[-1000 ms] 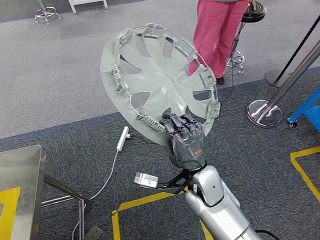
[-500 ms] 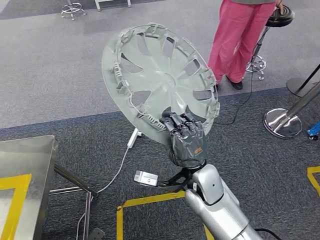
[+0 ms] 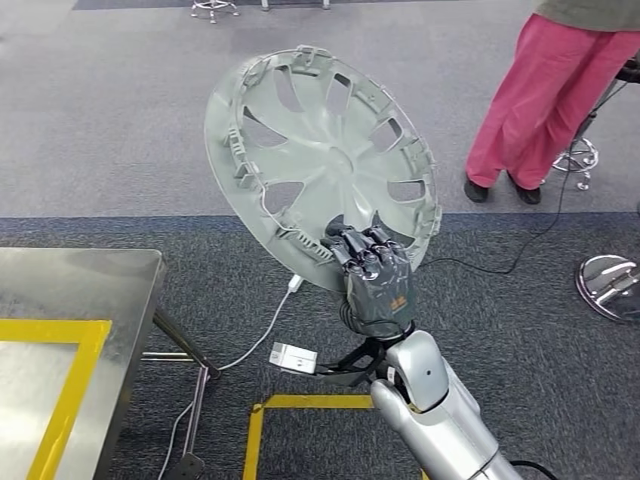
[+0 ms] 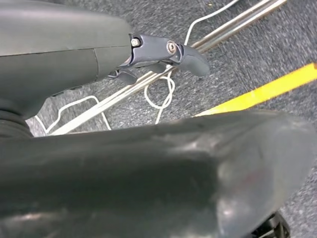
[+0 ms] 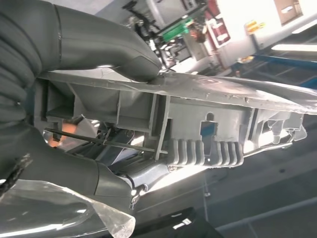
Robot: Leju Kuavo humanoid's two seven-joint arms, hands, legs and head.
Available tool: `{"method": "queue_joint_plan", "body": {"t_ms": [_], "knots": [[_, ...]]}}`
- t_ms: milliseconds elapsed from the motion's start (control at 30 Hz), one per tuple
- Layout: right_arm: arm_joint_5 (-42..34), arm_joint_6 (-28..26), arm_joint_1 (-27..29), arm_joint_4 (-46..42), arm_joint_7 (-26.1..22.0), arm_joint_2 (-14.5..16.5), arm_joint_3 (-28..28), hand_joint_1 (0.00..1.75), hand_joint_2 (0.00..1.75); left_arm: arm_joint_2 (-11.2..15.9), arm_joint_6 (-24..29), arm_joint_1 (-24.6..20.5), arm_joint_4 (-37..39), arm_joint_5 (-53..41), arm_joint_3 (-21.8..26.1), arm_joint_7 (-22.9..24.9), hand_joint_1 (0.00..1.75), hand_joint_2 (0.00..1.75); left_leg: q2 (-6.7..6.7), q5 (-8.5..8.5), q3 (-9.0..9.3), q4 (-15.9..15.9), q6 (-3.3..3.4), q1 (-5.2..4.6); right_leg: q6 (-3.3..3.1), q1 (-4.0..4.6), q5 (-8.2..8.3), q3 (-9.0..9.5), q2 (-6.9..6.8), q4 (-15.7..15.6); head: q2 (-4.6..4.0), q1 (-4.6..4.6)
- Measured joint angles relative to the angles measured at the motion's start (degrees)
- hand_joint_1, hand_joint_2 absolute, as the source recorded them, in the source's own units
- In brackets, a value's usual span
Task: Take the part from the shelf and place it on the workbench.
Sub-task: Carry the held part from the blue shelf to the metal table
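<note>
The part is a grey plastic wheel cover (image 3: pixel 317 160) with several spoke openings, held up tilted with its ribbed inner side facing me. My right hand (image 3: pixel 373 285) grips its lower rim, fingers curled over the edge. In the right wrist view the thumb (image 5: pixel 104 44) presses on the cover's rim (image 5: pixel 194 119) from one side and the fingers clamp from the other. The steel workbench (image 3: pixel 83 290), marked with yellow tape, stands at the lower left, apart from the cover. My left hand (image 4: pixel 112 54) hangs over the floor with its fingers (image 4: pixel 186 54) stretched out, holding nothing.
A person in pink trousers (image 3: pixel 551 100) stands at the far right. A chrome post base (image 3: pixel 611 285) lies at the right edge. A white power strip (image 3: pixel 293 357) with its cable and yellow floor tape (image 3: pixel 302 402) lie on the dark carpet below the cover.
The whole view has swung left: the workbench has come further into the picture and the person has slid right. My right hand's hold on the wheel cover is unchanged.
</note>
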Motion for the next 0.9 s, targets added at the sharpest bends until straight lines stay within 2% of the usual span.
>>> {"method": "queue_joint_plan", "body": {"t_ms": [67,133,200,267,300,367,400,433,500,567,633,700,767,800,833,867,900], "knots": [[0.05,0.0,0.04,0.0,-0.04,0.01,0.03,1.75,1.75,0.03,-0.05,0.02,0.01,0.0,0.0,0.0,0.0,0.0,-0.83,-0.03,-0.37,0.38,-0.5,0.05,-0.19,0.0,-0.07,1.33,0.88,-1.99,0.0,0.03],[0.06,0.01,0.07,-0.01,-0.01,0.03,0.05,1.75,1.75,0.09,-0.1,0.22,0.02,0.0,0.0,0.0,0.0,0.0,-1.37,-0.09,-0.58,0.51,-0.93,0.21,-0.8,0.02,-0.04,1.54,0.06,-2.19,0.0,0.03],[0.03,0.02,0.03,-0.02,0.03,0.07,0.02,1.75,1.75,0.1,-0.11,0.39,0.03,0.0,-0.01,0.0,0.0,0.0,-0.68,-0.69,-0.9,1.16,-1.31,0.15,-1.39,-0.14,0.05,1.81,-0.74,-2.44,-0.01,-0.05],[0.03,0.02,0.03,-0.02,0.04,0.09,-0.01,1.75,1.75,0.05,-0.11,0.42,0.04,0.0,-0.02,0.0,0.0,0.0,0.15,-1.12,-1.13,1.66,-1.45,0.06,-1.6,-0.2,0.06,1.92,-1.0,-2.52,-0.01,-0.14],[0.03,0.01,0.0,-0.03,0.03,0.09,-0.05,1.75,1.75,0.05,-0.11,0.36,0.04,0.0,-0.02,0.0,0.0,0.0,1.0,-2.27,-2.17,3.93,-1.6,0.11,-1.76,-0.14,0.0,1.96,-1.34,-2.52,-0.01,-0.25],[0.01,0.01,0.03,-0.03,-0.01,0.09,-0.11,1.75,1.75,0.02,-0.12,0.26,0.04,0.0,-0.02,0.0,0.0,0.0,3.02,-4.61,-5.65,11.16,-1.94,0.35,-2.17,0.11,-0.29,2.15,-3.09,-2.51,-0.01,-0.47],[-0.01,0.01,0.03,-0.03,-0.03,0.09,-0.15,1.75,1.75,0.01,-0.12,0.22,0.04,0.0,-0.03,0.0,0.0,0.0,4.13,-4.81,-6.6,13.15,-2.03,0.45,-2.35,0.26,-0.5,2.34,-4.16,-2.51,-0.01,-0.59],[-0.03,0.02,0.05,-0.02,-0.04,0.09,-0.14,1.75,1.75,0.01,-0.12,0.24,0.04,0.0,-0.03,0.0,0.0,0.0,4.63,-3.27,-5.83,11.59,-1.88,0.47,-2.34,0.36,-0.71,2.58,-5.03,-2.5,-0.01,-0.58],[-0.08,0.02,-0.01,-0.02,-0.04,0.1,-0.18,1.75,1.75,0.04,-0.11,0.16,0.04,0.0,-0.03,0.01,0.0,0.0,6.71,-0.38,-2.03,4.23,-1.3,-0.12,-1.99,0.56,-1.1,2.97,-5.97,-2.49,-0.01,-0.57],[-0.13,0.01,-0.04,-0.02,-0.03,0.1,-0.23,1.75,1.75,0.08,-0.11,0.03,0.04,0.0,-0.04,0.02,0.0,0.0,8.09,-0.21,-0.57,1.07,-0.77,-0.75,-1.53,0.82,-1.37,3.05,-6.86,-2.47,-0.01,-0.52],[-0.17,0.01,-0.02,-0.03,-0.02,0.11,-0.24,1.75,1.75,0.14,-0.11,0.09,0.04,-0.01,-0.04,0.02,0.0,0.0,7.26,-0.28,-0.54,0.45,-0.32,-0.8,-1.0,0.87,-1.64,3.11,-7.65,-2.52,0.0,-0.51],[-0.19,0.01,-0.05,-0.04,-0.03,0.11,-0.2,1.75,1.75,0.16,-0.11,0.19,0.04,-0.02,-0.04,0.03,0.0,0.0,6.15,-0.04,-0.29,-0.08,0.21,-0.48,-0.53,0.67,-2.92,2.33,-6.2,-0.89,0.01,-0.44],[-0.19,0.0,-0.07,-0.05,-0.04,0.1,-0.22,1.75,1.75,0.16,-0.11,0.05,0.04,-0.03,-0.04,0.04,0.0,0.0,5.04,0.08,-0.15,-0.3,0.59,-0.25,-0.3,0.48,-5.86,-0.71,-3.61,5.15,0.01,-0.24],[-0.19,0.0,-0.04,-0.04,-0.04,0.09,-0.23,1.75,1.75,0.18,-0.12,-0.04,0.04,-0.05,-0.04,0.04,0.0,0.0,4.43,0.07,-0.14,-0.29,0.68,-0.24,-0.21,0.45,-7.36,-2.88,-2.93,9.24,0.01,-0.18],[-0.19,0.0,0.03,-0.03,-0.04,0.09,-0.25,1.75,1.75,0.16,-0.14,-0.07,0.04,-0.07,-0.04,0.04,0.0,0.0,3.79,0.06,-0.12,-0.27,0.7,-0.24,-0.11,0.42,-8.11,-4.77,-2.63,12.42,0.0,-0.14],[-0.19,0.0,0.1,-0.03,-0.04,0.09,-0.25,1.75,1.75,0.14,-0.16,-0.05,0.04,-0.09,-0.04,0.04,0.0,0.0,3.12,0.05,-0.09,-0.24,0.69,-0.24,-0.05,0.4,-7.81,-5.87,-2.53,13.73,0.0,-0.13],[-0.19,0.0,0.15,-0.02,-0.04,0.09,-0.26,1.75,1.75,0.14,-0.18,-0.03,0.04,-0.11,-0.04,0.05,0.0,0.0,2.4,0.01,-0.05,-0.18,0.66,-0.2,-0.03,0.37,-6.38,-5.96,-2.46,12.88,-0.01,-0.14]]}}
